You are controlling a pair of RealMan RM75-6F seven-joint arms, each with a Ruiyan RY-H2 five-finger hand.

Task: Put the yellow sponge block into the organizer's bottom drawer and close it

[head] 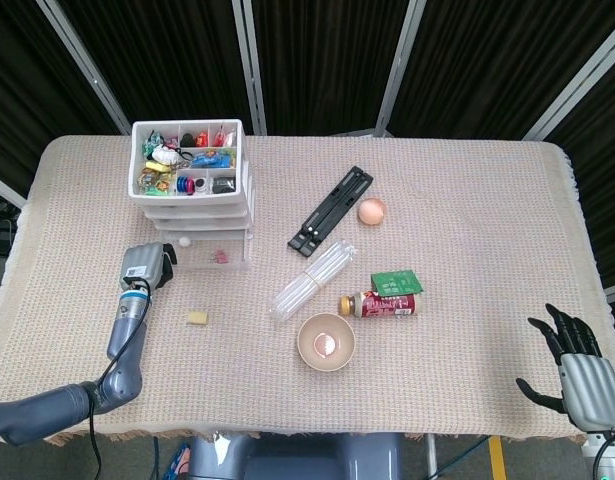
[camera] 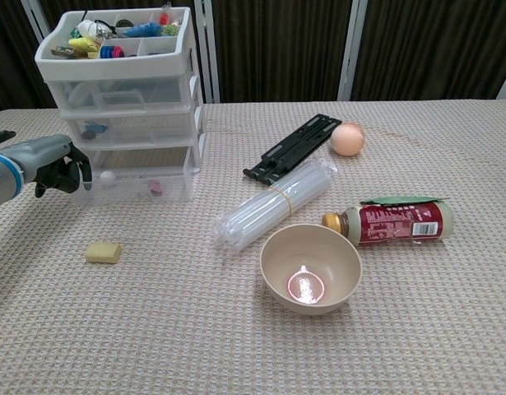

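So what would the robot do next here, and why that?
Probably keep the left robot hand on the bottom drawer and pull it further out. The drawer stands only partly pulled out from the organizer, the hand is at its front left corner, and the sponge lies untouched on the table just in front of it.

Table (head: pixel 467 190), woven cloth: organizer (head: pixel 192 190), sponge block (head: pixel 196 318), bowl (head: pixel 326 342), bottle (head: pixel 382 303), egg (head: pixel 372 211).

Sponge block (camera: pixel 103 253) before organizer (camera: pixel 125 107)
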